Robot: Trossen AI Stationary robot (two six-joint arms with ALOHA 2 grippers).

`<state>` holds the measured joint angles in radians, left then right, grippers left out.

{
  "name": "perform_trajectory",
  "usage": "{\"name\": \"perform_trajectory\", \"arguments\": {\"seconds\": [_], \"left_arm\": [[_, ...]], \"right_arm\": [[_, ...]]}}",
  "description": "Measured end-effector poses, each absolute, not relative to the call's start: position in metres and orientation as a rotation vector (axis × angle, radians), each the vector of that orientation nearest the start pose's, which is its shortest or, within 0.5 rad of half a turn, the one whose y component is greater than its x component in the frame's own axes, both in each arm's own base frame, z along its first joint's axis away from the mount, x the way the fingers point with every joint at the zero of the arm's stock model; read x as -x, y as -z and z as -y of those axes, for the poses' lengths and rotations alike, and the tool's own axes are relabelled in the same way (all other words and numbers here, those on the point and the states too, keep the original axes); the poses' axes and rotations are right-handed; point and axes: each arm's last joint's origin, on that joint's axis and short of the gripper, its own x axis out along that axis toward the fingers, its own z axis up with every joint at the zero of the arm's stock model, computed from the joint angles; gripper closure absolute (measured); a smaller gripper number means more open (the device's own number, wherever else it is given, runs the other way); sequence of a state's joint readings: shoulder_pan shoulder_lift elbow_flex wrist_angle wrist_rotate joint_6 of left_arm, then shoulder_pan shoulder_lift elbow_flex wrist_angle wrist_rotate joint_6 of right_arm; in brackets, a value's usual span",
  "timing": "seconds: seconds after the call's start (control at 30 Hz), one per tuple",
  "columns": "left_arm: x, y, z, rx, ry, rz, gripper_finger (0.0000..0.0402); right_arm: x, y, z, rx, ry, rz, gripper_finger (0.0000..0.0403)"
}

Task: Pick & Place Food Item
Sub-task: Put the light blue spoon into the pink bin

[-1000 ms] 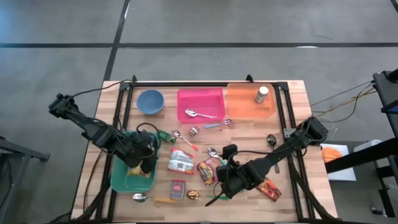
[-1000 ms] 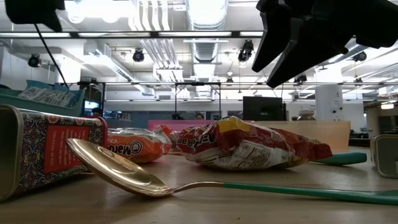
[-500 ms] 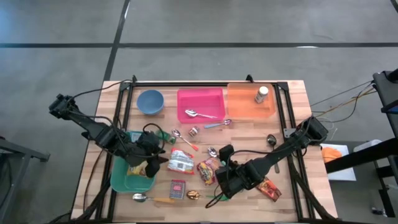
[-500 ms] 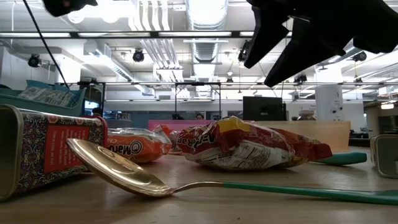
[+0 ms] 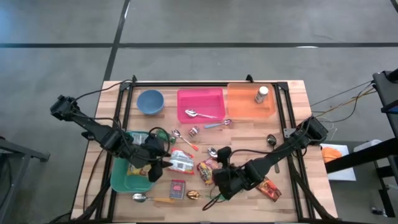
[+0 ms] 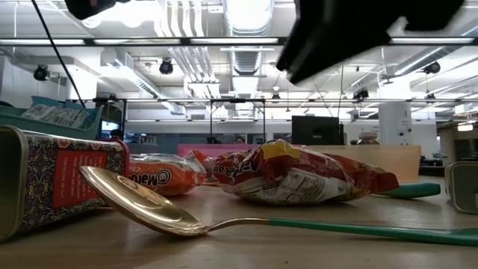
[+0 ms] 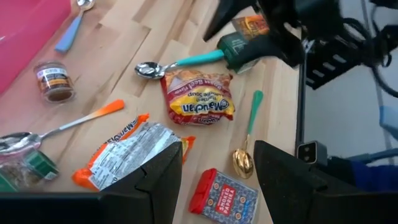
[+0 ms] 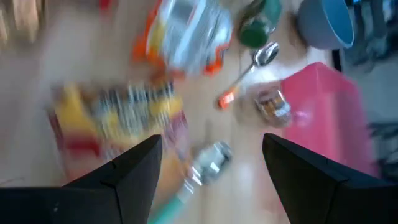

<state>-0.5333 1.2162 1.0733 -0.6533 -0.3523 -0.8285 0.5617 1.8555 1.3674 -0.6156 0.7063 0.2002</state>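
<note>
The right gripper (image 5: 219, 179) hung with its fingers (image 8: 127, 168) apart and nothing between them, above the red and yellow noodle packet (image 5: 208, 170) that lay flat on the table (image 5: 292, 118) near its front edge; the left gripper (image 5: 159, 163) was likewise spread and empty, poised at the inner edge of the green bin (image 5: 124, 180), just beside the orange and silver packet (image 5: 181, 162); in front of these lay a patterned red tin (image 5: 178, 188) and a gold spoon with a green handle (image 5: 202, 196); along the far side stood a blue bowl (image 5: 150, 101), a pink tray (image 5: 208, 96) holding a spoon, and an orange tray (image 5: 242, 106) with a small jar (image 5: 262, 94).
</note>
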Motion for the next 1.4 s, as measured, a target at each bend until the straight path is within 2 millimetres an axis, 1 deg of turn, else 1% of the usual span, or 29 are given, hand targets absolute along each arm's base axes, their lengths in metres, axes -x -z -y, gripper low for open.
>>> {"name": "perform_trajectory", "arguments": {"seconds": [0.07,0.13,0.27,0.37,0.5,0.57,0.77,0.83,1.0,1.2,1.3,1.4], "left_arm": [[-0.217,-0.308,0.116,0.453,-0.141,-0.727,0.0200],[-0.217,-0.308,0.116,0.451,-0.147,-0.724,0.0200],[-0.217,-0.307,0.116,0.452,-0.150,-0.725,0.0200],[-0.217,-0.307,0.116,0.459,-0.153,-0.725,0.0200],[-0.217,-0.307,0.116,0.461,-0.149,-0.727,0.0200],[-0.217,-0.307,0.116,0.461,-0.147,-0.729,0.0200],[-0.217,-0.307,0.116,0.459,-0.149,-0.734,0.0200],[-0.216,-0.307,0.116,0.456,-0.150,-0.737,0.0200],[-0.215,-0.305,0.115,0.447,-0.157,-0.751,0.0200],[-0.215,-0.305,0.115,0.445,-0.158,-0.755,0.0200],[-0.215,-0.305,0.115,0.445,-0.158,-0.754,0.0200],[-0.215,-0.305,0.115,0.445,-0.157,-0.754,0.0200]], "right_arm": [[-0.336,-0.218,-0.189,0.350,0.241,-0.793,0.0126],[-0.342,-0.222,-0.192,0.280,0.244,-0.728,0.0126],[-0.346,-0.225,-0.195,0.218,0.212,-0.683,0.0126],[-0.347,-0.227,-0.193,0.144,0.295,-0.639,0.0126],[-0.342,-0.228,-0.182,0.026,0.378,-0.679,0.0126],[-0.336,-0.228,-0.176,-0.032,0.441,-0.711,0.0126],[-0.323,-0.221,-0.161,-0.117,0.600,-0.814,0.0126],[-0.322,-0.216,-0.155,-0.146,0.638,-0.847,0.0126],[-0.321,-0.198,-0.142,-0.194,0.645,-0.934,0.0126],[-0.314,-0.176,-0.125,-0.224,0.690,-1.020,0.0126],[-0.310,-0.166,-0.119,-0.258,0.699,-1.063,0.0126],[-0.308,-0.156,-0.117,-0.317,0.662,-1.093,0.0126]]}}
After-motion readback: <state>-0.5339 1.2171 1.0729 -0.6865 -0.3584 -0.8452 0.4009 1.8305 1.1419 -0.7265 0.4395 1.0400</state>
